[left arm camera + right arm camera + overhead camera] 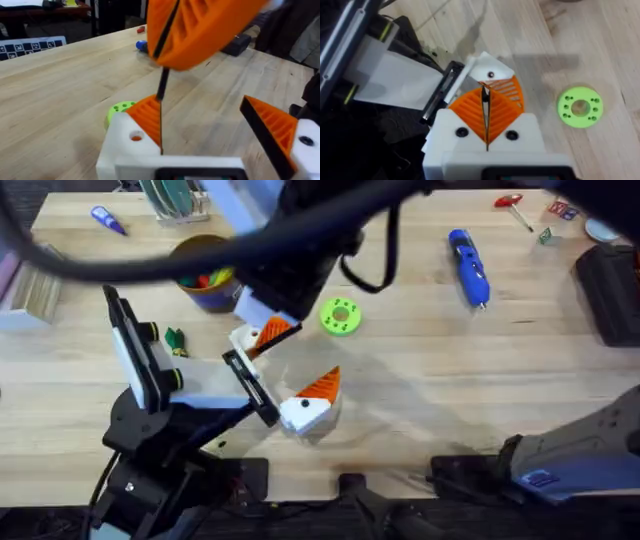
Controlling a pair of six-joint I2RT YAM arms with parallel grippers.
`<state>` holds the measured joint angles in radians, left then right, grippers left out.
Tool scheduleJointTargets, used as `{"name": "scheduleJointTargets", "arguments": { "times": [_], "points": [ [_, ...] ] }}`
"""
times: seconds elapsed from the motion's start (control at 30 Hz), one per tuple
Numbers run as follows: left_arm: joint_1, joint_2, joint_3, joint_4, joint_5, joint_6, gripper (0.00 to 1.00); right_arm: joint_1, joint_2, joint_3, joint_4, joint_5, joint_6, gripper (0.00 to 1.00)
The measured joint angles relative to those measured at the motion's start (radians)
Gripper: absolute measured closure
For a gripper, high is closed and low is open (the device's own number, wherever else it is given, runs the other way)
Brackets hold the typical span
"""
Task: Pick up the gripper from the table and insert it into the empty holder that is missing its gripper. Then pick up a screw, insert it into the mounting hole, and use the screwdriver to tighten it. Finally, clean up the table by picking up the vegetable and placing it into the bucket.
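Observation:
My left gripper (298, 360) lies open over the table, and both white fingers carry orange wedges. The gripper wedge (147, 117) sits in its holder (125, 145), whose mounting hole (136, 136) shows orange inside. Just above that finger, my right gripper (485, 100) is shut on a thin dark screw (162, 85) that points down at the wedge's top edge. The blue screwdriver (468, 268) lies at the back right. The tiny green vegetable (176, 340) rests left of the left arm's fingers. The bucket (207, 280) stands behind it, partly covered by the right arm.
A lime-green disc (340, 316) lies just right of the holder finger. Along the far edge lie a small blue pen-like tool (107, 220) and a red-handled tool (512, 205). A black box (610, 290) stands at the right edge. The right arm crosses blurred overhead.

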<state>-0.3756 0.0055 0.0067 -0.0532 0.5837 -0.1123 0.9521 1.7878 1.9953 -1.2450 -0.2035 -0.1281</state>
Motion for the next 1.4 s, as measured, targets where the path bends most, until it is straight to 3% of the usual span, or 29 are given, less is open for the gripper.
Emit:
{"name": "scheduleJointTargets", "arguments": {
  "times": [0.43,1.4],
  "points": [
    [0.0,0.0,0.0,0.0,0.0,0.0,0.015,0.023,0.05,0.0,0.018,0.058,0.001,0.994],
    [0.0,0.0,0.0,-0.001,0.0,-0.003,0.015,0.033,0.123,0.001,0.02,0.068,0.005,0.995]
  ]
}}
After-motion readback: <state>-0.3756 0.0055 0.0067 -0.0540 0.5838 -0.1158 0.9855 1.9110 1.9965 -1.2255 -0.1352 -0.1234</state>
